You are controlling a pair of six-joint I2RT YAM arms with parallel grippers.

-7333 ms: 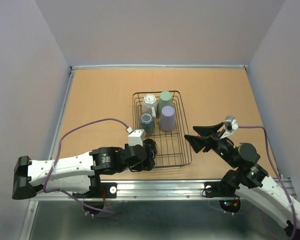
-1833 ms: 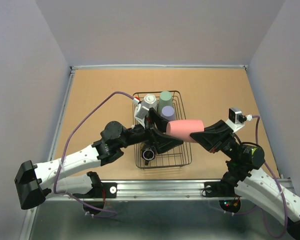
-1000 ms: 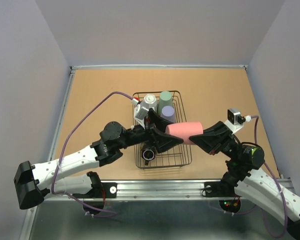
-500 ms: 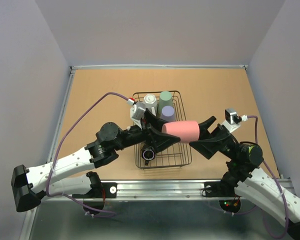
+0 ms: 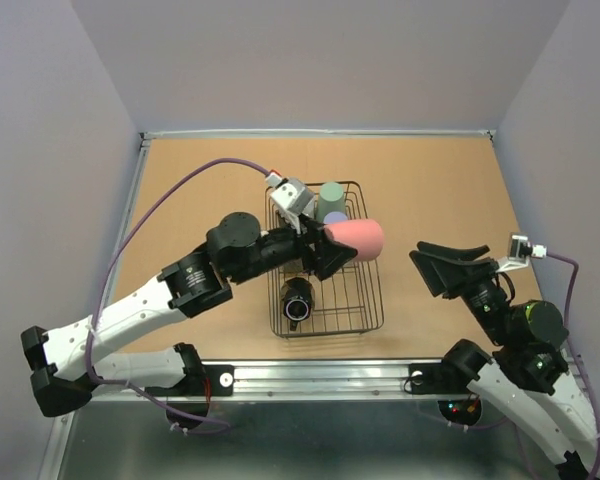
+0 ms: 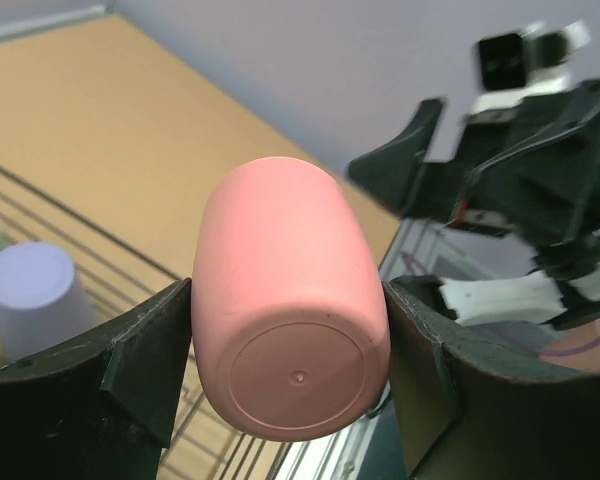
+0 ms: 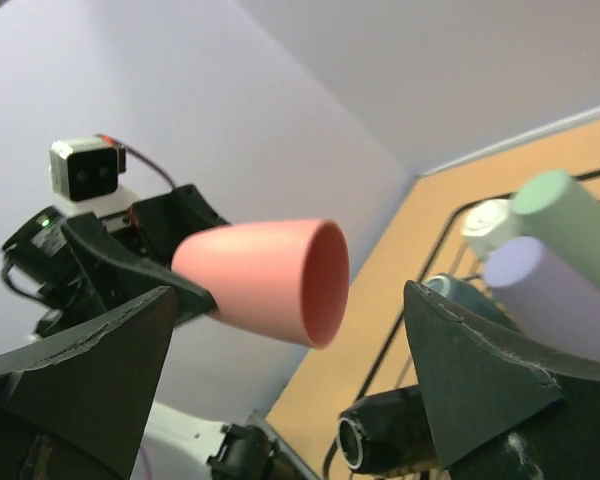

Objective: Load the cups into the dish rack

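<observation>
My left gripper point(image 5: 330, 250) is shut on the red-pink tumbler point(image 5: 357, 240), gripping its base end and holding it on its side above the wire dish rack point(image 5: 378, 300). In the left wrist view the tumbler point(image 6: 285, 300) sits between both fingers, base toward the camera. My right gripper point(image 5: 446, 263) is open and empty, to the right of the rack. The right wrist view shows the tumbler's open mouth point(image 7: 315, 285). In the rack are the black mug point(image 5: 297, 298) on its side, the green tumbler point(image 5: 331, 192), the lavender tumbler point(image 5: 336, 213), the white mug point(image 7: 488, 224) and the grey mug point(image 7: 446, 292).
The rack stands in the middle of the tan table point(image 5: 200, 190). Grey walls close the table on three sides. My left arm point(image 5: 180, 285) reaches across the rack's left side. A metal rail point(image 5: 310, 375) runs along the near edge.
The right gripper let go of the red-pink tumbler and drew back to the right. The left gripper closed on it and carried it back over the rack.
</observation>
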